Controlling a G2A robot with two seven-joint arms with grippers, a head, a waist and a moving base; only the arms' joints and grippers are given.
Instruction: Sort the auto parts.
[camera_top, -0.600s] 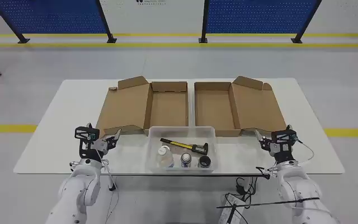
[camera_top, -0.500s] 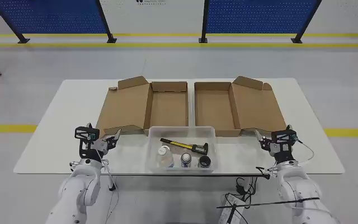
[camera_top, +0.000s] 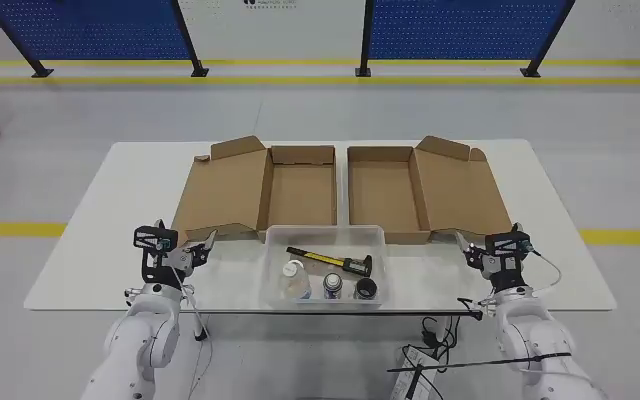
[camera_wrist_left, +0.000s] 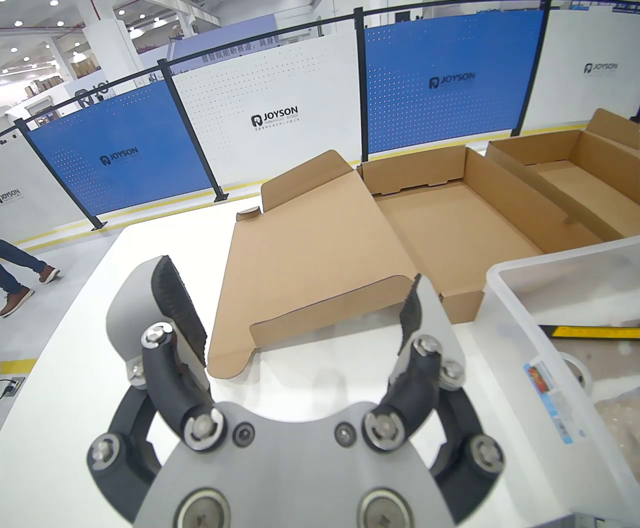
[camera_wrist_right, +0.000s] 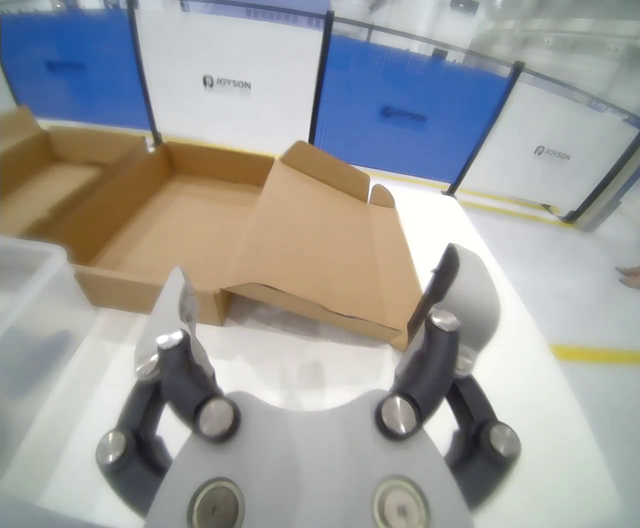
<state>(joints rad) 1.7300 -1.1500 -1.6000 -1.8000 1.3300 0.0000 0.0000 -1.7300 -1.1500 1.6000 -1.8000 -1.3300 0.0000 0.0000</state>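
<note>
Top view: auto parts (camera_top: 332, 284) (yellow-black gauge (camera_top: 328, 261), white bottle (camera_top: 291, 270), two dark round pieces (camera_top: 366, 288)) lie in clear rectangular plastic bin (camera_top: 323, 231); left gripper (camera_wrist_left: 290, 272) and right gripper (camera_wrist_right: 314, 262) flank it, both spread wide, empty; suggest straight-down approach on one part, clear of bin walls.

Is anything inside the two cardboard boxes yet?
No, the left box and the right box show only bare cardboard floors, and the parts lie in the clear bin.
</note>
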